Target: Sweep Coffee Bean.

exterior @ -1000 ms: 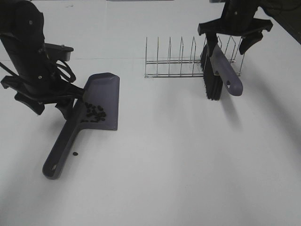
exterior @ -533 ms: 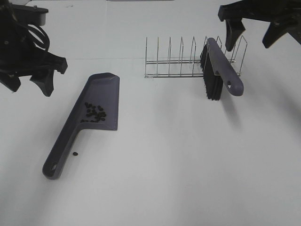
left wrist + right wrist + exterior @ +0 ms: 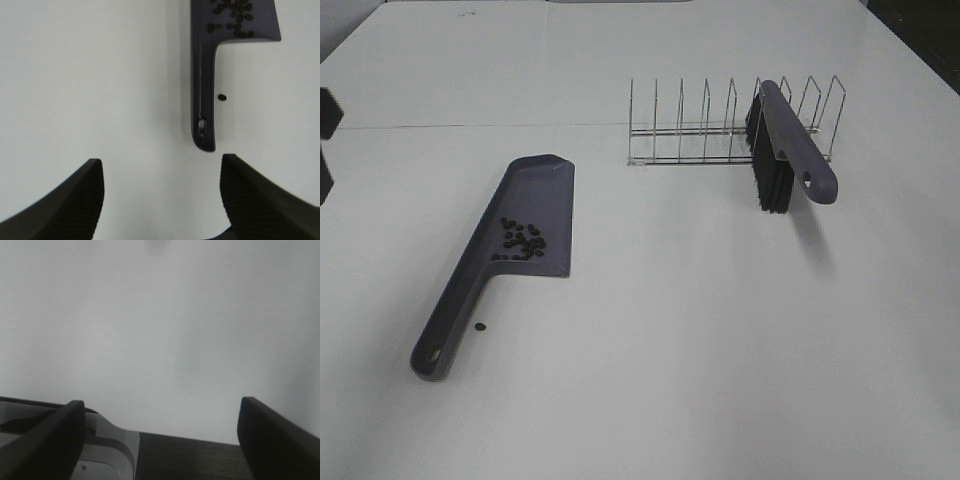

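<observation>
Exterior high view: worktop (image 3: 720,380) carries dustpan (image 3: 535,215); coffee bean (image 3: 521,240) pile inside, one stray bean (image 3: 480,325) beside handle, risks staying unswept. Left hand (image 3: 160,200) and right hand (image 3: 160,432) wide open, empty. Brush (image 3: 782,150) leaning on rack (image 3: 705,130) could slide off.

The white worktop (image 3: 700,330) lies bare across its near middle and near right, wide enough for a pincer to pass anywhere there. On the left the dustpan (image 3: 535,210) lies flat with its handle pointing at the near edge, one stray coffee bean (image 3: 480,325) just beside that handle. At the far side the wire rack (image 3: 720,125) stands upright, the brush (image 3: 785,150) leaning in its right end.
</observation>
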### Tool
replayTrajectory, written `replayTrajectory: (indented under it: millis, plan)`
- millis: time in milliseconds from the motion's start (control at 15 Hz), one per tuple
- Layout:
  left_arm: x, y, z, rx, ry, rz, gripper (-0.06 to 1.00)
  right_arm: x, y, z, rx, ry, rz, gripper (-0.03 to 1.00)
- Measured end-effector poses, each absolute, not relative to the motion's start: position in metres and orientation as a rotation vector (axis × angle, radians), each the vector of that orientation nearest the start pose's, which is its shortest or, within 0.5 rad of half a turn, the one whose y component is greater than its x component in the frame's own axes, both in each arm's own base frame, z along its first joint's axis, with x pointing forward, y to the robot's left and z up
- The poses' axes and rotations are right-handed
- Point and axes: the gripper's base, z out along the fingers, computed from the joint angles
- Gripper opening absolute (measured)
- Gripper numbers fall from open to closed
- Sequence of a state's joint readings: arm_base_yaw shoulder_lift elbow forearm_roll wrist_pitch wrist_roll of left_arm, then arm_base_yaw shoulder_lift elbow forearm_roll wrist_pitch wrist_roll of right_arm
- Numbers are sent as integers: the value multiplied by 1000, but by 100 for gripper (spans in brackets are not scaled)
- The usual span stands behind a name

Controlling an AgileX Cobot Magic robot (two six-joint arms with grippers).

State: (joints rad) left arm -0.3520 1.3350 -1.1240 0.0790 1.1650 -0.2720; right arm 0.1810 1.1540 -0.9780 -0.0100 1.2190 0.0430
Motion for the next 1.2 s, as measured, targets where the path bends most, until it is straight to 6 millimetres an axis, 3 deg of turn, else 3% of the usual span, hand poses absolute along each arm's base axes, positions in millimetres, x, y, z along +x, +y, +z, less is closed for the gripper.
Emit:
replayTrajectory:
  millis: [267, 467, 533, 600, 1000, 1200]
  plan:
    - [166, -61, 299, 112, 2841, -137, 63, 109, 19, 295, -193, 2704, 56, 73]
    - [122, -45, 287, 111, 2784, -160, 63, 67, 12, 287, -199, 2552, 70, 73]
    - [89, -33, 283, 107, 2681, -199, 63, 43, 8, 276, -232, 2461, 75, 73]
    - [73, -27, 283, 105, 2614, -224, 63, 33, 6, 278, -233, 2386, 78, 73]
    - [15, -2, 282, 144, 2258, -261, 63, 10, 10, 277, -281, 2150, 178, 73]
    - [8, 1, 278, 288, 2118, -201, 63, 9, 10, 278, -293, 2133, 176, 73]
